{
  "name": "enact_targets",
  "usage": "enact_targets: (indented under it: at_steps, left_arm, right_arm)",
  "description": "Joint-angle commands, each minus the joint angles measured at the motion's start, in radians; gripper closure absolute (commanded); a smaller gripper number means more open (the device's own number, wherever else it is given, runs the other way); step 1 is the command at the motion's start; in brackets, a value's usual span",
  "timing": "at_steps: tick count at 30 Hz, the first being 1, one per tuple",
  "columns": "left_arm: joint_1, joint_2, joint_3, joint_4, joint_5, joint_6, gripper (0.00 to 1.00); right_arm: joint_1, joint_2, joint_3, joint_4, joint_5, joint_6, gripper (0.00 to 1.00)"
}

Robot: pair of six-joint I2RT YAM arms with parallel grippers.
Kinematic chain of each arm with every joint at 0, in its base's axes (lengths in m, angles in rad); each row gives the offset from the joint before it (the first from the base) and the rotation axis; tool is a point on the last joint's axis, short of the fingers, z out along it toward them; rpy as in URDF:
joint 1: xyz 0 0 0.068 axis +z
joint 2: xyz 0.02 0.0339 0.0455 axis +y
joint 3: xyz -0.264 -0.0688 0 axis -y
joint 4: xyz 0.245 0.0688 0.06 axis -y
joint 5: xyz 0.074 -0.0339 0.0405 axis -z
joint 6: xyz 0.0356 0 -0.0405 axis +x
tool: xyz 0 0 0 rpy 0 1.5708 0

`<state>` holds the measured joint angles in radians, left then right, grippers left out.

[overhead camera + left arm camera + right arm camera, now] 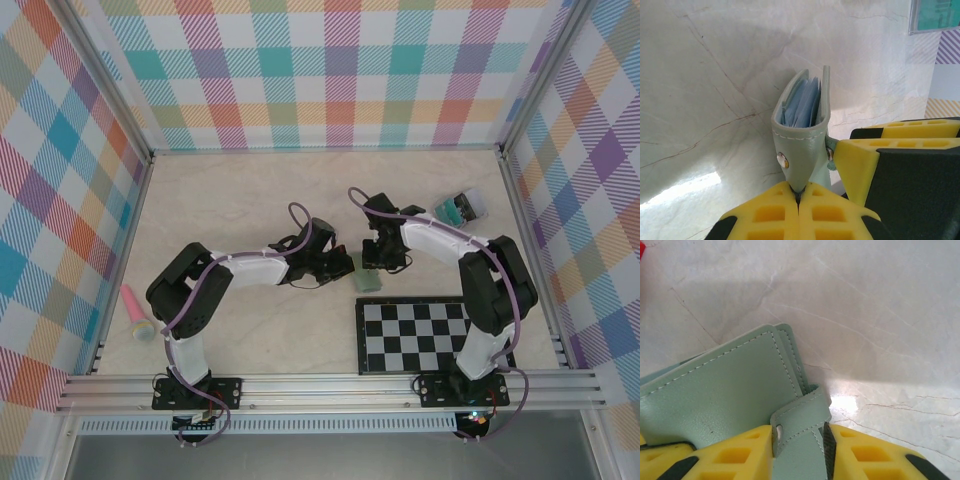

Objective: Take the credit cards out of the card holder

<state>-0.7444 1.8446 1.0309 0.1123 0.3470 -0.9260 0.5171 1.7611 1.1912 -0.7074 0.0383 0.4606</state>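
- leaving untouched, at the far left of the table [250,190], a pink and pale-blue stick-shaped thing [137,317], well apart from the work.
- reaching in from the left with the left gripper [799,196], its yellow fingers pressed fully together and clamping the lower edge of the card holder [801,137].
- keeping the card holder near mid-table, just beyond the far left corner of the checkerboard [420,335], between the two grippers; viewing it edge-on from the left wrist, folded and gaping only a little at its far end.
- showing the credit cards [802,107] as blue-grey leaves tucked inside that fold; judging none of them to be drawn out yet.
- meeting the holder from the right with the right gripper [799,434], fingers standing narrowly apart with the side tab [801,412] between them and seeming to touch it on both sides; reading this as a pinch on the tab, without being able to tell how firm.
- judging the step in hand to be the opening: bracing the holder with the left gripper and taking the tab with the right to undo the flap.
- judging nearly the whole task to be left: spreading the two panels, then drawing each card out and setting it down on the table.
- passing over, further right, the checkerboard near the front edge and a clear box with teal contents [460,207] towards the back, neither being touched.
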Motion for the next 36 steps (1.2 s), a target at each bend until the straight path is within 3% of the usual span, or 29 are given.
enact_targets:
  at_steps: [1, 10, 13, 19, 24, 36]
  left_arm:
    - [0.004, -0.046, -0.02, -0.033, -0.033, 0.013, 1.0]
    - [0.004, -0.042, -0.016, -0.023, -0.024, 0.015, 1.0]
    - [0.005, -0.04, -0.014, -0.016, -0.012, 0.017, 1.0]
    - [0.004, -0.054, -0.017, -0.044, -0.037, 0.022, 1.0]
    - [0.005, -0.073, -0.021, -0.096, -0.097, 0.027, 1.0]
    - [0.007, -0.077, -0.04, -0.126, -0.152, 0.013, 1.0]
  right_arm:
    - [-0.032, -0.01, -0.027, -0.063, 0.118, 0.033, 0.71]
    - [-0.029, 0.006, -0.014, -0.008, -0.066, -0.044, 0.77]
    - [-0.027, 0.022, -0.004, -0.016, -0.104, -0.082, 0.87]
    - [-0.029, 0.013, -0.021, -0.025, -0.015, -0.057, 1.0]
    - [-0.067, -0.011, -0.048, -0.037, 0.09, 0.016, 1.0]
    - [-0.085, -0.014, -0.061, -0.03, 0.098, 0.084, 1.0]
